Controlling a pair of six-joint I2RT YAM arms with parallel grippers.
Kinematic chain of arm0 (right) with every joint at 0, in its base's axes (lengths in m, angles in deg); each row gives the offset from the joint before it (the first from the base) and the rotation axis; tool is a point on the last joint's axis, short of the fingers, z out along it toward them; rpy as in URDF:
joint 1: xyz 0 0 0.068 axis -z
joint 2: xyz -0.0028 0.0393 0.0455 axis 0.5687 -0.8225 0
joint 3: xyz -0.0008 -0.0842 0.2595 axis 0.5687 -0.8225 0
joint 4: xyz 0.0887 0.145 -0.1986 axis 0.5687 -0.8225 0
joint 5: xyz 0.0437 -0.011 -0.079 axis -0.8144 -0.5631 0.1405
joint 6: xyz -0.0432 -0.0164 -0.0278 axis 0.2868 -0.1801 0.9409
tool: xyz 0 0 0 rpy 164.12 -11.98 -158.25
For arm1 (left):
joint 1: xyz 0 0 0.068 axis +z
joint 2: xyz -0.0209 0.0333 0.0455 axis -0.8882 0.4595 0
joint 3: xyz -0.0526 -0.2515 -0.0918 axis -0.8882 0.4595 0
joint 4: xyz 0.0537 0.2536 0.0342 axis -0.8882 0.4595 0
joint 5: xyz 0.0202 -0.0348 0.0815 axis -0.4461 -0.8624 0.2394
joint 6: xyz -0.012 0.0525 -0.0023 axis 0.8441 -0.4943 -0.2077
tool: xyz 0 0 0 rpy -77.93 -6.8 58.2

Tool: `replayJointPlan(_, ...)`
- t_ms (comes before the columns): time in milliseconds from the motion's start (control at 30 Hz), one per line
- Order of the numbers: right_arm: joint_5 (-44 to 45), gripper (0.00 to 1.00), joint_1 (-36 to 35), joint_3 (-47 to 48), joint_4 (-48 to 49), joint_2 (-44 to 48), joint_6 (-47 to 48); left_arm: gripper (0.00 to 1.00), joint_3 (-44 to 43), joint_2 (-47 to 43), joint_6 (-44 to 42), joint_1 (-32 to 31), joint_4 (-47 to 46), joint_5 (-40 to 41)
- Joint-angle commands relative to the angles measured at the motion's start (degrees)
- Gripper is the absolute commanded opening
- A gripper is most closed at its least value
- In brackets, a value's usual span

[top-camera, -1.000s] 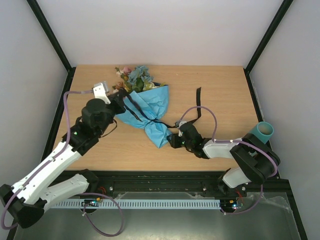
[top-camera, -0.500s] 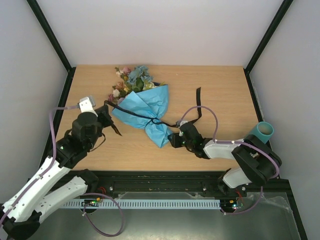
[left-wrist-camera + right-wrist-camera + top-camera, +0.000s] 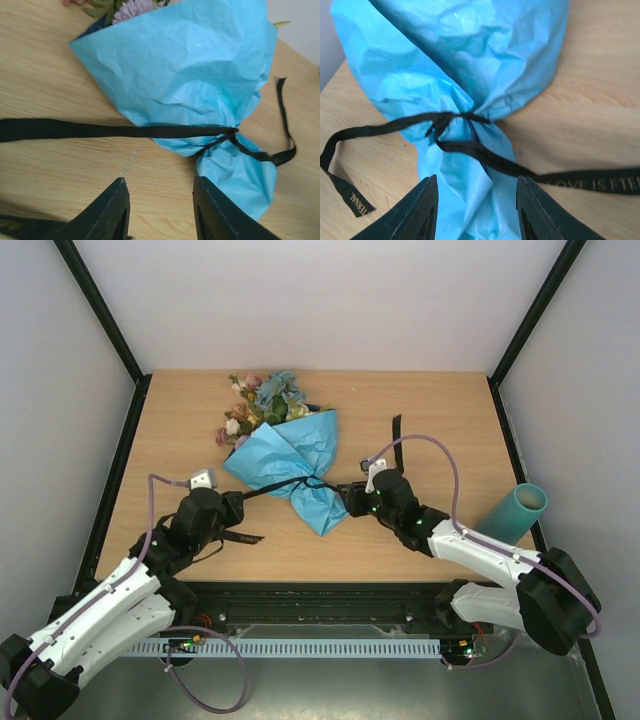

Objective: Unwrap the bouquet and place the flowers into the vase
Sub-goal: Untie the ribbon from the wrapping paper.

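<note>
The bouquet (image 3: 290, 455) lies mid-table in pale blue paper (image 3: 190, 70), its flowers (image 3: 262, 400) pointing to the far side. A black ribbon (image 3: 100, 131) is still knotted round its neck, with one end drawn out left and the other trailing right (image 3: 397, 430). My left gripper (image 3: 158, 179) is open over bare wood just short of that ribbon, with nothing between its fingers. My right gripper (image 3: 475, 177) is open above the paper tail (image 3: 470, 200) below the knot, one jaw on each side. The teal vase (image 3: 522, 512) stands near the right edge.
A printed end of the black ribbon (image 3: 350, 197) lies on the wood beside the tail. Black frame posts and white walls enclose the table (image 3: 440, 400). The right arm's cable (image 3: 440, 445) arches over the wood between the bouquet and the vase.
My left gripper drew the ribbon end toward the near left, then opened and let it go. My right arm swung its elbow to the right; its gripper rose above the bouquet's tail.
</note>
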Motion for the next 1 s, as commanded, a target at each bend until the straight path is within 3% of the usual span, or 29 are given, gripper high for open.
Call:
replayJointPlan(0, 0.6, 0.42, -0.3, 5.3, 0.2, -2.4, 5.8, 0.41, 2.5, 1.1, -2.2, 0.3, -9.8, -7.5)
replayJointPlan(267, -4.5, 0.42, -0.3, 17.9, -3.1, -17.9, 22.1, 0.51, 4.6, 11.5, -5.2, 5.3, -22.1, -16.7)
replayJointPlan(467, -6.0, 0.42, -0.3, 18.2, 2.6, -23.4, 37.3, 0.54, 6.0, 18.1, -5.3, 13.2, -33.7, -29.1)
replayJointPlan(800, -8.0, 0.38, -0.2, 22.6, -0.5, -31.8, 53.0, 0.54, 3.1, 29.3, -11.3, 14.6, -39.3, -29.6)
replayJointPlan(967, -9.7, 0.33, -0.3, 20.7, 3.0, -32.5, 57.3, 0.54, 6.6, 30.3, -12.8, 14.6, -44.3, -28.5)
